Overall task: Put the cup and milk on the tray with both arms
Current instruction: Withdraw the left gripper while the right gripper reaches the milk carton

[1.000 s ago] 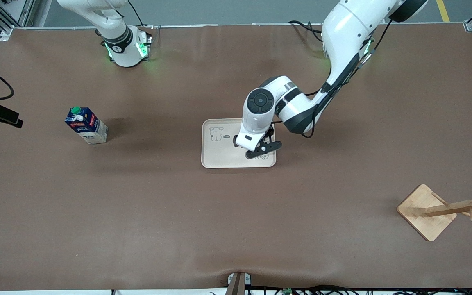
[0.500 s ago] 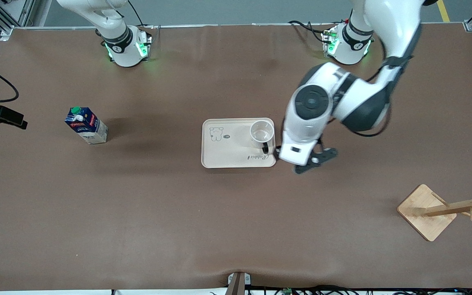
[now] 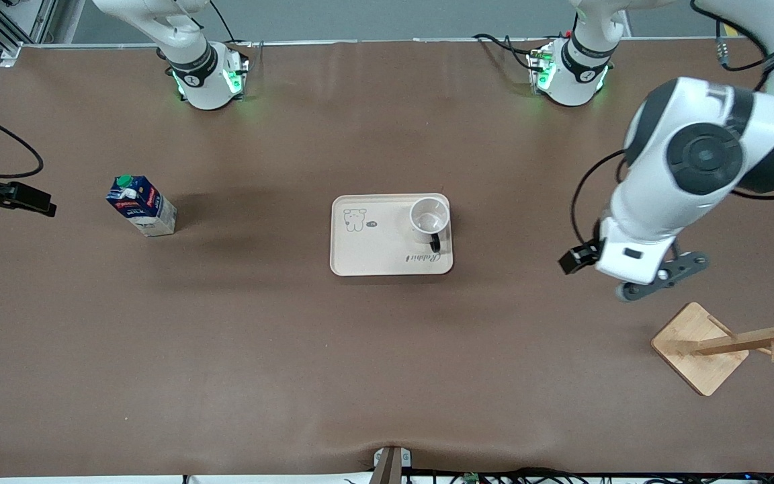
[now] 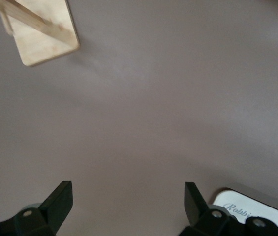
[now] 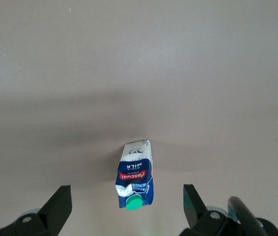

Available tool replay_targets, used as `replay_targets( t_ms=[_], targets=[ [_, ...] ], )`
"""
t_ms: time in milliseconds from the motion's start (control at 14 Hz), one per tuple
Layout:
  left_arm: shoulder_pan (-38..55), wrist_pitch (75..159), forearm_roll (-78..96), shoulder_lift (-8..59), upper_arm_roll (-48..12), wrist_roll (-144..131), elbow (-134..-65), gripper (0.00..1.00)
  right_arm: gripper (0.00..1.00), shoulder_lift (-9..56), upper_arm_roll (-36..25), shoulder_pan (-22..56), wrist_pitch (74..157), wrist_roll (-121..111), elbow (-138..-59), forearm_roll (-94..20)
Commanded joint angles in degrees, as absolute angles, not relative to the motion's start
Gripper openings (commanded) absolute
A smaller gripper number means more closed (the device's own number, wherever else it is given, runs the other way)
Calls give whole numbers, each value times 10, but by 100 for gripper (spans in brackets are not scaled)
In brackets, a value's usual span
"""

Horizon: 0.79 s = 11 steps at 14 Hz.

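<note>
The white cup [image 3: 429,218] with a black handle stands upright on the cream tray [image 3: 373,252], at the corner toward the left arm's end. My left gripper [image 3: 629,267] is open and empty, up over bare table between the tray and the wooden rack; its wrist view [image 4: 126,201] shows the tray's corner [image 4: 259,211]. The dark-blue milk [image 3: 142,205] with a green cap stands on the table toward the right arm's end. My right gripper [image 3: 16,196] is open, high beside the milk; its wrist view [image 5: 126,204] shows the milk [image 5: 136,172] between the fingers, far below.
A wooden rack with pegs stands upright on its square base [image 3: 699,348] at the left arm's end; it also shows in the left wrist view [image 4: 45,34]. Brown table [image 3: 387,363] lies all round.
My left gripper let go of the cup on the tray, then rose and swung away toward the left arm's end. My right gripper edged a little toward the milk.
</note>
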<state>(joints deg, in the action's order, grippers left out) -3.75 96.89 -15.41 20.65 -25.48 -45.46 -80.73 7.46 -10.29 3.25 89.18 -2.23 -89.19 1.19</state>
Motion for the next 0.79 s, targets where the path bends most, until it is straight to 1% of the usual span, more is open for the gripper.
replay_targets(
  t_ms=[0,143,286,571,714],
  targets=[
    [-69,954,-163,174,-260,-423,-813,100,100,103,-104,22,880,-11,-880,8],
    [-92,935,-154,156,-259,-380,-811,100,100,104,-105,21,868,-11,-882,8],
    [-111,935,-157,141,-263,-356,-811,100,100,108,-105,19,858,-11,-883,8],
    [-112,931,-153,120,-257,-324,-812,100,100,148,-105,-11,858,-11,-885,7],
    [-100,919,-151,100,-223,-298,-816,100,100,162,-105,-18,855,-11,-885,7]
  ],
)
